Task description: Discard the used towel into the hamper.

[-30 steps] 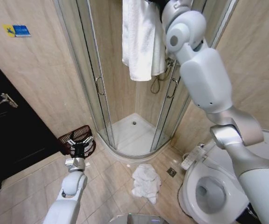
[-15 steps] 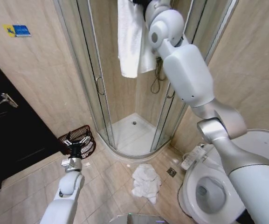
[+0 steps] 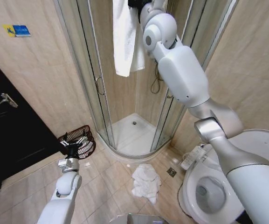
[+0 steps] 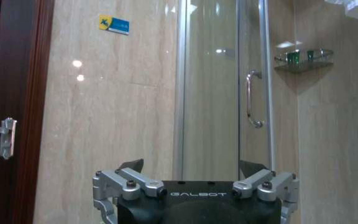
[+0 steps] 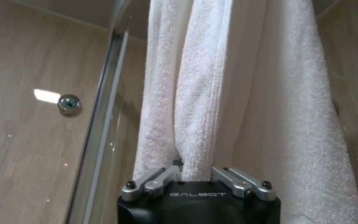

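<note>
A long white towel (image 3: 123, 37) hangs from above, with my right gripper (image 3: 135, 3) closing on it, raised high in front of the shower cabin. In the right wrist view the gripper (image 5: 195, 171) is nearly shut on the towel (image 5: 197, 93), whose folds hang past the fingers. The hamper (image 3: 87, 132), a small dark reddish-brown basket, stands on the floor to the left of the shower, against the wall. My left gripper (image 3: 73, 141) is held at about door-handle height, open and holding nothing (image 4: 193, 166).
A second white towel (image 3: 146, 182) lies crumpled on the tiled floor before the shower tray (image 3: 133, 135). A toilet (image 3: 216, 189) stands at the right, a dark door (image 3: 6, 140) at the left. Glass shower doors (image 3: 97, 84) curve to the right of the hamper.
My right arm has swung to the left, pushing the hanging towel with it. My left gripper has drifted slightly left.
</note>
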